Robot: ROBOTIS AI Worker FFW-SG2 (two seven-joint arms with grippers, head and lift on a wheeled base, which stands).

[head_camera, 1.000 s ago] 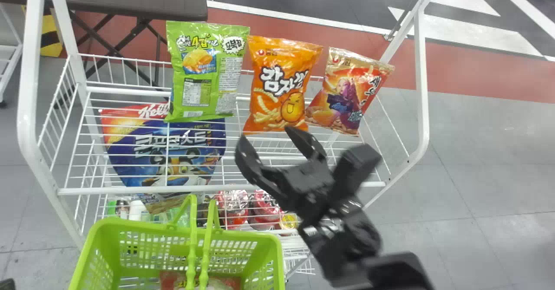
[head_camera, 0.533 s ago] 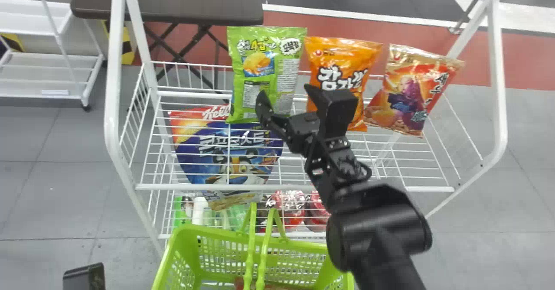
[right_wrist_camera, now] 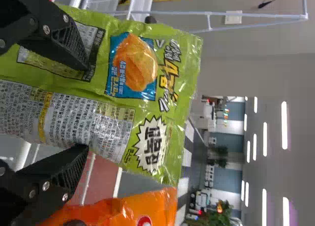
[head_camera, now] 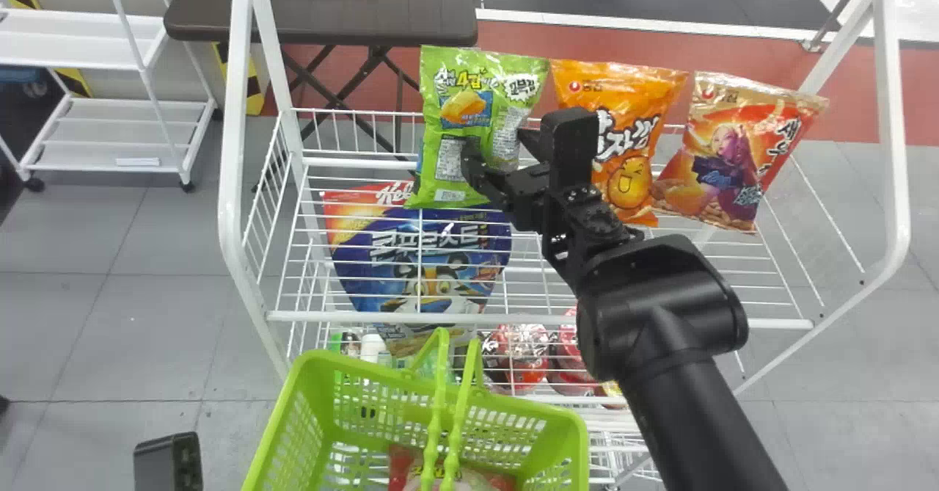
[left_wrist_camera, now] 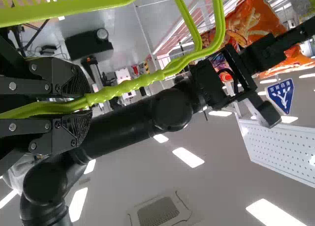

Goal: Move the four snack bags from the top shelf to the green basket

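Bearings are taken from the middle of the head view.

Item, green snack bag (head_camera: 447,120): stood upright on the wire top shelf (head_camera: 381,161) at twelve o'clock.
Item, orange snack bag (head_camera: 642,120): stood just beside it, at two o'clock, partly covered by the right arm's end.
Item, red and gold snack bag (head_camera: 733,157): tilted, placed between two and three o'clock, next to the orange one.
Item, red bag (head_camera: 400,465): held inside the green basket (head_camera: 528,406), at six o'clock.

Item, right hand (head_camera: 495,142): placed at one o'clock, its arm brought in from between four and five. In the right wrist view, its fingers (right_wrist_camera: 64,41) are set well apart, one laid over the green bag's face and one by its edge, with part of the bag between them. Whether the bag is pressed cannot be told.
Item, left hand (head_camera: 170,462): seen in part near eight o'clock, at the bottom edge. In the left wrist view, its fingers (left_wrist_camera: 74,130) are clamped on the basket's handle (left_wrist_camera: 125,85).

Item, blue pouch (head_camera: 422,249): kept below the top shelf, at seven o'clock from the green bag.
Item, red packs (head_camera: 519,351): stored lower down, at five o'clock.
Item, white rack (head_camera: 121,131): stationed at ten o'clock.
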